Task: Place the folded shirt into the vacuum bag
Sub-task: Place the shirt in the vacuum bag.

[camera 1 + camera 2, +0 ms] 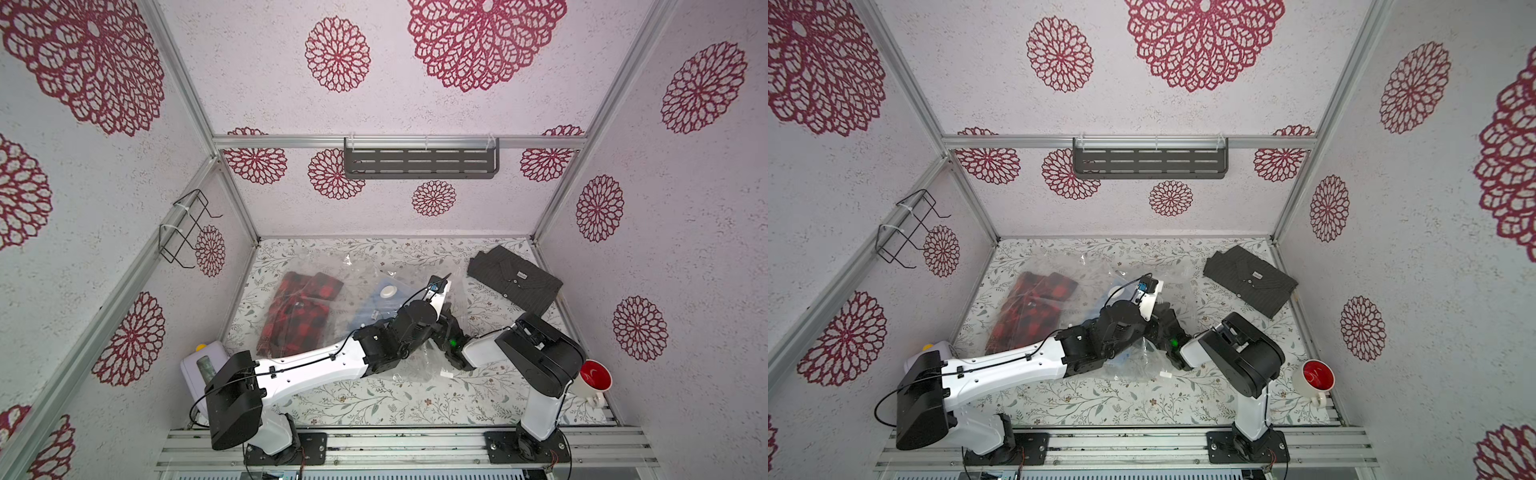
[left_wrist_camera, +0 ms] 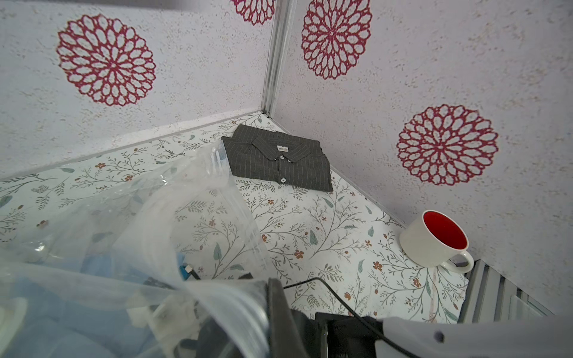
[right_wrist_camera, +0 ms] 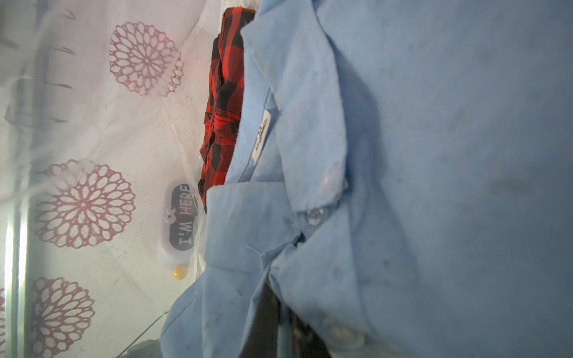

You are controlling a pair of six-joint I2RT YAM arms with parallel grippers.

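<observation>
Blue shirt in the bag, both hands closed at its mouth.

You had the blue shirt lying in the vacuum bag at the bench centre, just beside the red plaid shirt at 9 o'clock; its collar pointed to about 1 o'clock and its long axis ran 1 to 7 o'clock, parallel to the plaid one. Your left hand was closed on the bag's upper lip, holding it raised. Your right hand was closed deep in the mouth, probably pinching blue cloth, though the fabric hid its fingertips. Had you drawn that hand out without releasing, the shirt would likely have dragged back toward 4 o'clock and come unfolded; had the left let go early, the film could have sagged onto the right wrist and snagged.
</observation>
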